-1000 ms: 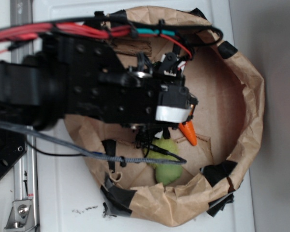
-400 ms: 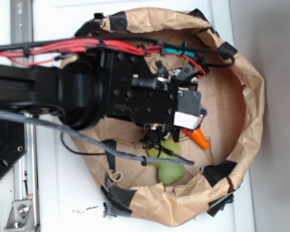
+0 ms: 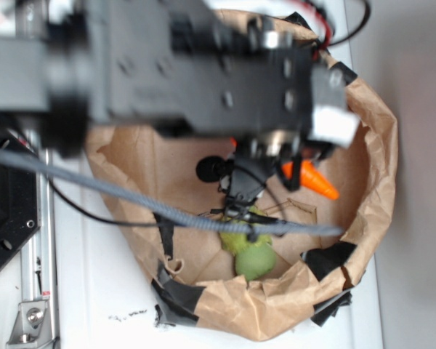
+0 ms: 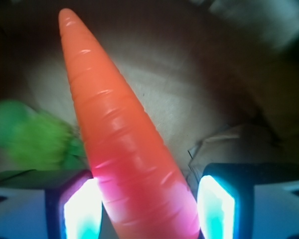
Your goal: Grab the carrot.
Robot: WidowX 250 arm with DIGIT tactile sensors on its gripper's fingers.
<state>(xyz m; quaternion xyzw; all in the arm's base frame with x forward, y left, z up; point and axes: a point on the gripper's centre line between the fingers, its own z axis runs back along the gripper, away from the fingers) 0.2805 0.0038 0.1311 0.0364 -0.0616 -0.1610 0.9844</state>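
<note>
The orange carrot [image 3: 317, 181] sticks out to the right from under my gripper [image 3: 294, 163], above the floor of the brown paper basket [image 3: 381, 153]. In the wrist view the carrot [image 4: 124, 134] fills the space between my gripper's [image 4: 149, 204] two lit pads. The left pad [image 4: 82, 211] and the right pad [image 4: 217, 204] press on its thick end, and its pointed tip faces away. The green stem cap is hidden. The arm is blurred and large in the exterior view.
A fuzzy yellow-green plush toy [image 3: 251, 251] lies on the basket floor at the front, left of the carrot in the wrist view [image 4: 35, 139]. A grey cable [image 3: 167, 211] crosses the basket. Black tape patches [image 3: 327, 258] sit on the rim.
The arm has risen toward the camera and shifted right. The carrot has moved up and right with the gripper, away from the plush toy.
</note>
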